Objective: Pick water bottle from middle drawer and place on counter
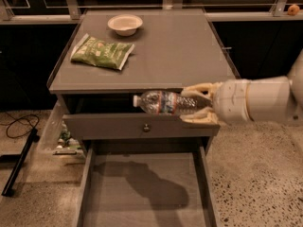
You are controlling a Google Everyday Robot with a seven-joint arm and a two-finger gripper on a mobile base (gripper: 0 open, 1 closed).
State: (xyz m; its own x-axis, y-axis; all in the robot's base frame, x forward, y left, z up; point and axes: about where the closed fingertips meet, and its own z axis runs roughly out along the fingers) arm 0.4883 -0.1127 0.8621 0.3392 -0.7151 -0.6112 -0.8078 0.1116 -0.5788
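Observation:
The water bottle is held sideways in the air, white cap pointing left, level with the front edge of the counter. My gripper reaches in from the right on a thick white arm and is shut on the bottle's base end. Below, the middle drawer stands pulled out, its bare grey floor showing only the shadow of arm and bottle.
A green bag lies on the counter's left side and a white bowl sits at its back. A closed drawer front with a small knob is just under the bottle. A black cable and stand are on the floor at left.

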